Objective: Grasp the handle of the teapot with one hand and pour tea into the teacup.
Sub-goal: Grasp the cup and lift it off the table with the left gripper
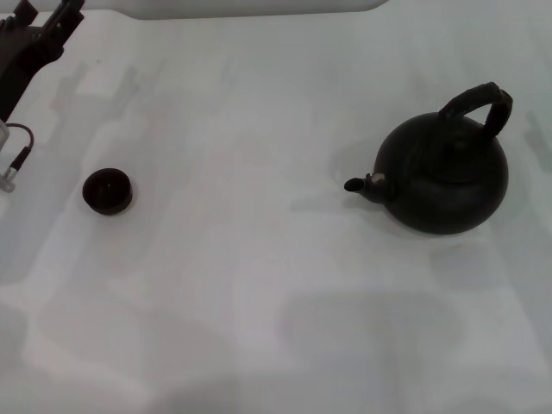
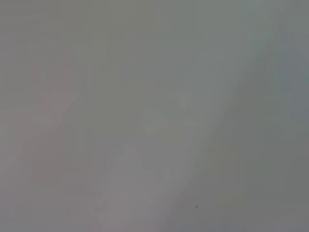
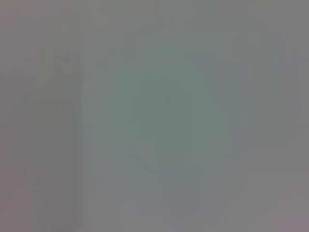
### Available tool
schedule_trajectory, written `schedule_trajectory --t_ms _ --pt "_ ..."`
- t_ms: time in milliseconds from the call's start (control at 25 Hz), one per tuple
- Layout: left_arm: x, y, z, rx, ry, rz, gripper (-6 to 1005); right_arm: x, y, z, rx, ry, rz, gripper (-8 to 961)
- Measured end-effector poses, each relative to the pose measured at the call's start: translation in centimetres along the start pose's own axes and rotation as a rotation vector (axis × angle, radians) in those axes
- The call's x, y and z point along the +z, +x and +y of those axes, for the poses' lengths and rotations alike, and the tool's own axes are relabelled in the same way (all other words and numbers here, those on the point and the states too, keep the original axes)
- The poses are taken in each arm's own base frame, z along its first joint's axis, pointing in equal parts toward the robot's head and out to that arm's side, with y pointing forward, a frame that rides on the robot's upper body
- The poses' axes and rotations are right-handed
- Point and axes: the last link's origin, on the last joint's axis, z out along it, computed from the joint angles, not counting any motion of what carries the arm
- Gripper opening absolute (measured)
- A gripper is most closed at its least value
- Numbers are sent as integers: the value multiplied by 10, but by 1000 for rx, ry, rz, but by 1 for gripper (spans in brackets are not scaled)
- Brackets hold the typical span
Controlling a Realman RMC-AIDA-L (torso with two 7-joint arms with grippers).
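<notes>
In the head view, the large matte black teapot (image 1: 444, 177) stands upright on the white table (image 1: 259, 285) at the right. Its short spout (image 1: 355, 185) points left towards the cup. The thick black arched handle (image 1: 476, 100) rises over its top with nothing holding it. The tiny dark teacup (image 1: 107, 191) stands far to the left, well apart from the teapot. My left gripper (image 1: 41, 33) is at the far left corner, above and behind the teacup, touching nothing. My right gripper is out of view. Both wrist views show only a plain grey surface.
A grey cable with a small connector (image 1: 13, 166) hangs at the left edge beside the teacup. A pale raised edge (image 1: 250, 7) runs along the far side of the table. Bare white tabletop lies between teacup and teapot.
</notes>
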Motion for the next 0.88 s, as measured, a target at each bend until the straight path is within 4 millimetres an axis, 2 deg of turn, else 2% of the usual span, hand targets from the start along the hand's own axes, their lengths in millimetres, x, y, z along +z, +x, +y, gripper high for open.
schedule_trajectory --t_ms 600,880 --pt "0 -1 2 -14 -15 -14 866 0 1 0 0 2 8 854" --pt "26 15 16 -49 -151 -166 866 -1 2 -1 -2 3 12 853"
